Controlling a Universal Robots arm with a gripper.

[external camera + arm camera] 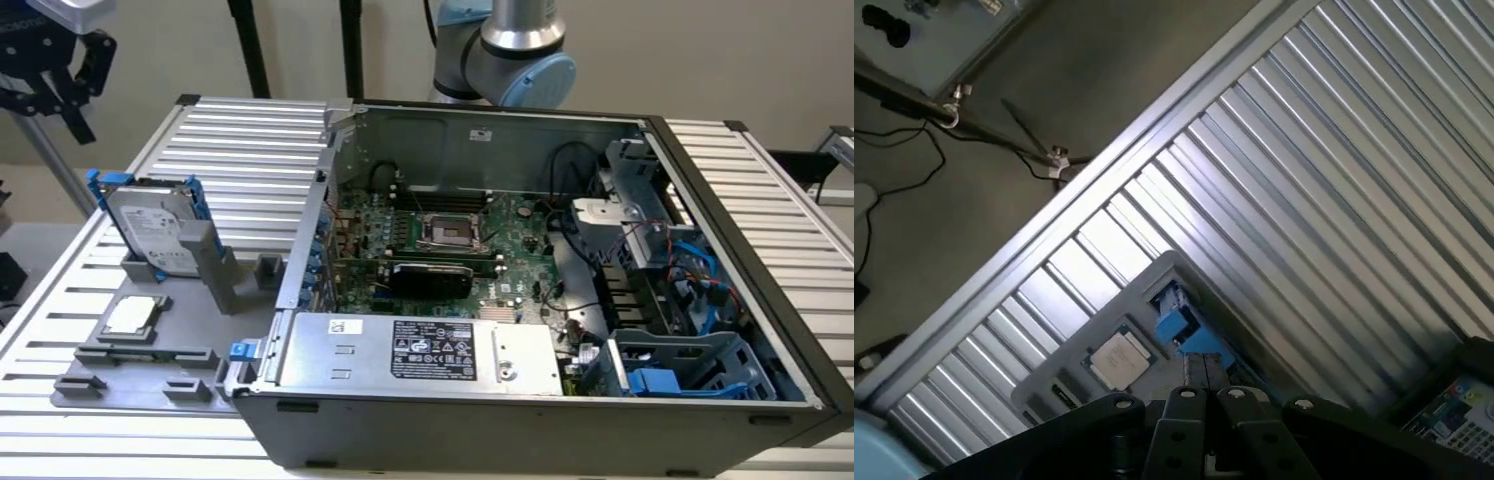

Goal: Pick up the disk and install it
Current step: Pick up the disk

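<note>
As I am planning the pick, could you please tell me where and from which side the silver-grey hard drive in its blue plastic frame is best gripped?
The silver-grey hard drive in its blue frame stands on edge in a grey slotted stand, its lower end hidden. I would come from above and pinch the free upper end across its two flat faces.

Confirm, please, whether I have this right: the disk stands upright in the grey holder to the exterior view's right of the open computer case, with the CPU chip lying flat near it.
Not quite: the exterior view shows the disk standing upright in the grey holder to that view's left of the open computer case, not its right. The CPU chip does lie flat near it.
</note>
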